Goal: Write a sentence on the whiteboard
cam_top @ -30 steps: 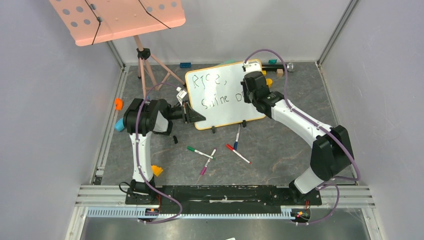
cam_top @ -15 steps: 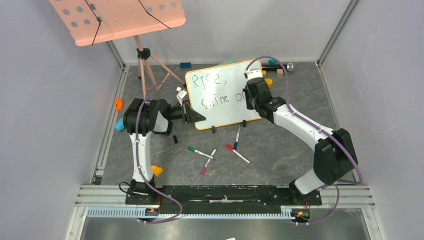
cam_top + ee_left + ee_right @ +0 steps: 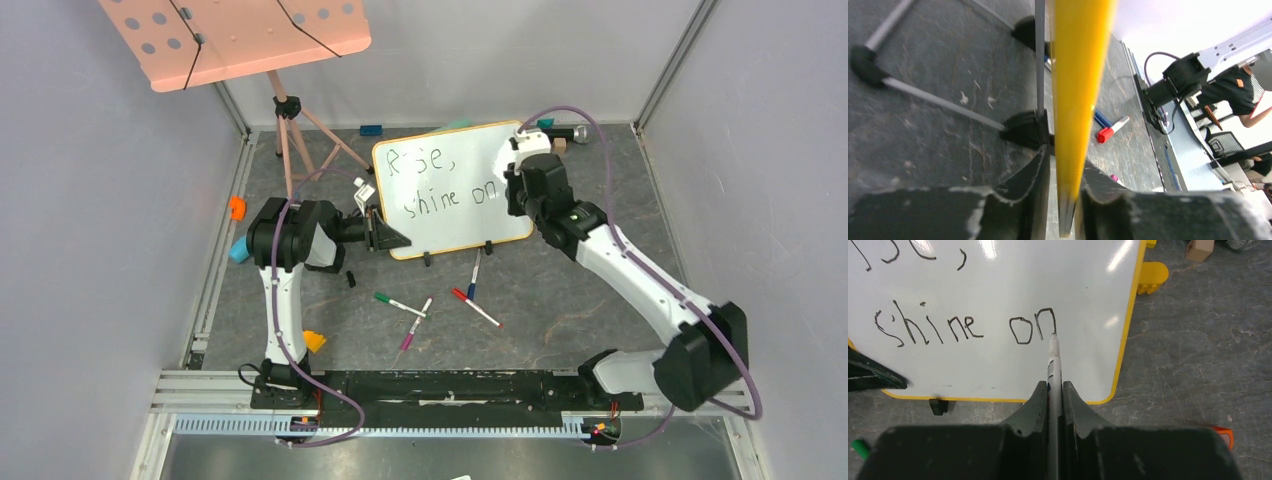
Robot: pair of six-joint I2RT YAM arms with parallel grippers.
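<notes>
The whiteboard (image 3: 450, 210) stands tilted at the back of the table, white with a yellow rim (image 3: 1124, 347). The sentence (image 3: 440, 180) reads roughly "Rise," above "shine on" (image 3: 963, 327). My left gripper (image 3: 385, 235) is opening around the board's left yellow edge (image 3: 1078, 90). My right gripper (image 3: 520, 185) is shut on a marker (image 3: 1054, 365). Its tip has lifted off the board, near the foot of the last "n" (image 3: 1047, 322).
Several loose markers (image 3: 440, 300) lie on the table in front of the board, a red-capped one also showing in the left wrist view (image 3: 1110, 131). A pink music stand (image 3: 240, 40) stands back left. Small coloured blocks (image 3: 540, 125) lie behind the board and at the left (image 3: 237, 207).
My right arm has swung right and away from the board, uncovering the finished "on". The board has shifted slightly. The left gripper has begun to open.
</notes>
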